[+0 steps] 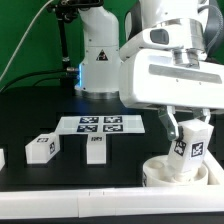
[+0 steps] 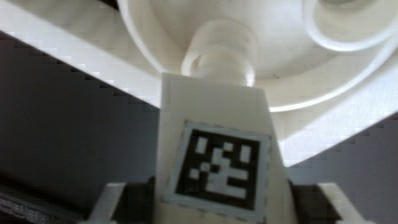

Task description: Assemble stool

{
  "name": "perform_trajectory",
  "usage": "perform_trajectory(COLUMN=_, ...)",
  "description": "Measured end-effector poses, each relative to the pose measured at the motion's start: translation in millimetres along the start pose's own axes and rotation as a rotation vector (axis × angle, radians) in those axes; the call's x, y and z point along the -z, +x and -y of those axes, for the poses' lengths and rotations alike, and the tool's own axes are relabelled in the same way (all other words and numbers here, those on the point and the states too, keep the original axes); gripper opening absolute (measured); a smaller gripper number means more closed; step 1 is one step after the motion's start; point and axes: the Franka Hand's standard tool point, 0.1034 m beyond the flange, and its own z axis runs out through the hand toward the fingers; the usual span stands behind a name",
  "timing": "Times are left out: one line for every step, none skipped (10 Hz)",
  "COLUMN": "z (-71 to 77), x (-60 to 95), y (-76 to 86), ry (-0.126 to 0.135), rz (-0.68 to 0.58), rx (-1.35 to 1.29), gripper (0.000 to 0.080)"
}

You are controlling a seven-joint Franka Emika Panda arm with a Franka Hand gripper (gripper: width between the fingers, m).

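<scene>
One stool leg point(image 1: 187, 143) is clenched in the tool point(image 1: 188, 128). The two fingers press on opposite flat sides of the block, above its black-and-white tag. The leg hangs at a clear tilt directly beneath the tool, with its lower end down at the round seat point(image 1: 178, 175). The seat is a thick white disc resting on the table point(image 1: 60, 180) straight under the tool.

The wrist view shows the block narrowing to a rounded peg that meets one of the seat's ringed sockets. Whether the peg is fully home or only resting in the socket mouth cannot be told.

Well away from the tool, off toward the exterior view's left, a loose leg point(image 1: 97, 149) lies on its side on the table. A second loose leg point(image 1: 42, 148) lies farther out still. The marker board point(image 1: 100, 124) lies just beyond them.

The leg looks like hard, stiff moulded plastic, so it is probably light and will not give under the fingers. Its smooth faces could let it slip or twist in the grasp if the peg binds in the socket.

The best hold is likely the one in use, across two parallel flat faces on the upper part of the block. That keeps the fingers clear of the peg end and of the seat's rim.

The seat sits braced in the corner of the white frame. It is heavier than a leg but may still slide or turn if pushed off-centre, so pressure is best sent straight down the leg's axis.
</scene>
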Motion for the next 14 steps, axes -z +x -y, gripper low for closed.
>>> perform_trajectory(z=1.0, x=-2.5, y=-2.5, ry=0.001, rz=0.005, rx=0.001, gripper=0.0325)
perform_trajectory(z=1.0, x=-3.8, y=-3.5, ry=0.001, rz=0.007, rx=0.001, gripper=0.0325)
perform_trajectory(z=2.4, x=-7.1, y=-7.4, ry=0.001, rz=0.010, rx=0.002, gripper=0.0325)
perform_trajectory(z=2.3, x=-7.7, y=-6.8, ry=-0.004, rz=-0.001, rx=0.003, gripper=0.0325)
perform_trajectory(z=2.2, x=-7.9, y=-6.6, ry=-0.006, rz=-0.005, rx=0.004, gripper=0.0325)
perform_trajectory(z=2.2, x=-7.9, y=-6.6, ry=-0.006, rz=-0.005, rx=0.004, gripper=0.0325)
perform_trajectory(z=2.2, x=-7.9, y=-6.6, ry=-0.006, rz=-0.005, rx=0.004, gripper=0.0325)
perform_trajectory(z=2.2, x=-8.0, y=-6.8, ry=-0.006, rz=-0.004, rx=0.004, gripper=0.0325)
perform_trajectory(z=2.2, x=-8.0, y=-6.8, ry=-0.006, rz=-0.004, rx=0.004, gripper=0.0438)
perform_trajectory(z=2.2, x=-8.0, y=-6.8, ry=-0.006, rz=-0.004, rx=0.004, gripper=0.0568)
perform_trajectory(z=2.2, x=-8.0, y=-6.8, ry=-0.006, rz=-0.004, rx=0.004, gripper=0.0624)
perform_trajectory(z=2.2, x=-8.0, y=-6.9, ry=-0.006, rz=-0.004, rx=0.004, gripper=0.0624)
perform_trajectory(z=2.3, x=-8.0, y=-6.9, ry=-0.006, rz=-0.004, rx=0.004, gripper=0.0644)
perform_trajectory(z=2.3, x=-8.0, y=-6.9, ry=-0.006, rz=-0.004, rx=0.004, gripper=0.0648)
